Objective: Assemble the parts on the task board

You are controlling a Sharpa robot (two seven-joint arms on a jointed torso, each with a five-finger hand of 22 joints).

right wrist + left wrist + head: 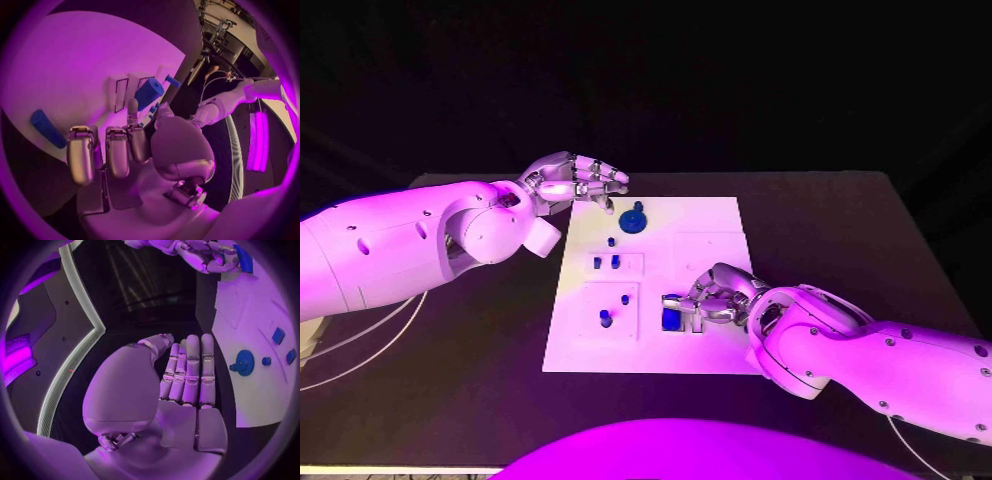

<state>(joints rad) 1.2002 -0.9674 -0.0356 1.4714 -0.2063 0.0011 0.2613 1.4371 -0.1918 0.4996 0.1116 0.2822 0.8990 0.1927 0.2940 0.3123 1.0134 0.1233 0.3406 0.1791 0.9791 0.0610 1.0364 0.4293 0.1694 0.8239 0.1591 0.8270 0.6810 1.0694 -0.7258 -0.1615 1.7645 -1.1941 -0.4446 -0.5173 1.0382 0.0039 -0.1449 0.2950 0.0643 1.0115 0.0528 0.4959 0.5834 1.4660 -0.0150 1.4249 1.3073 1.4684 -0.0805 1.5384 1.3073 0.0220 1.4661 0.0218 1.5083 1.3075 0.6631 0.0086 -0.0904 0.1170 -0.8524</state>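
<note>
Pegs (606,263) upright on task board (711,215) between hands.

My two arms are smooth white shells, rounded and bulky at the forearms, dotted with small dark screw holes. Thin pale cables (365,335) trail from under the left arm (401,245), and another runs off the right arm (891,355). Each ends in a silver robot hand, left (574,180) and right (711,298), with segmented metallic fingers (190,370) and a pale, smooth palm shell
</note>
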